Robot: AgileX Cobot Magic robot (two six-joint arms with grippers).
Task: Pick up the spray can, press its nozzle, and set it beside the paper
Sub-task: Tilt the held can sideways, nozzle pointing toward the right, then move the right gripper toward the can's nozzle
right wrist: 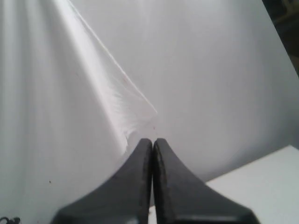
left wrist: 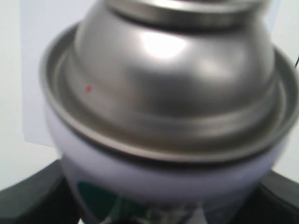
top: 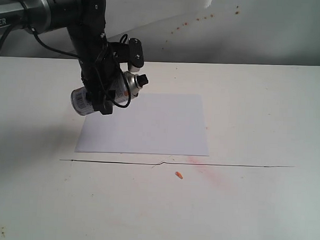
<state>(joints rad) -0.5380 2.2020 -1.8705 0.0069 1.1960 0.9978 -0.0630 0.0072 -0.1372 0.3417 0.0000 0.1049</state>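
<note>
In the exterior view, the left gripper [top: 104,96] was clamped around the middle of the spray can [top: 82,99]. The can hung in the air, tipped almost onto its side, over the far left corner of the paper [top: 149,125]. The nozzle [top: 143,81] pointed toward the right of the view, nothing touched it, and the right arm did not appear. The step in hand looked like the press. With the left jaws taken up by the body, the right gripper would probably have to come across and push the black cap squarely along the can's axis, while the left braced so the smooth cylinder could not slide. In the left wrist view, the can's silver dome filled the frame, blurred by closeness, with 2 dark fingers [left wrist: 28,205] flanking the label and a strip of paper behind; the nozzle was cut off. In the right wrist view, the right gripper [right wrist: 153,154] had its 2 jaws pressed together on nothing, facing a pale backdrop [right wrist: 210,70] above a corner of the table [right wrist: 275,172]. Closed tips would suit so narrow a button, provided they met it centred.
</note>
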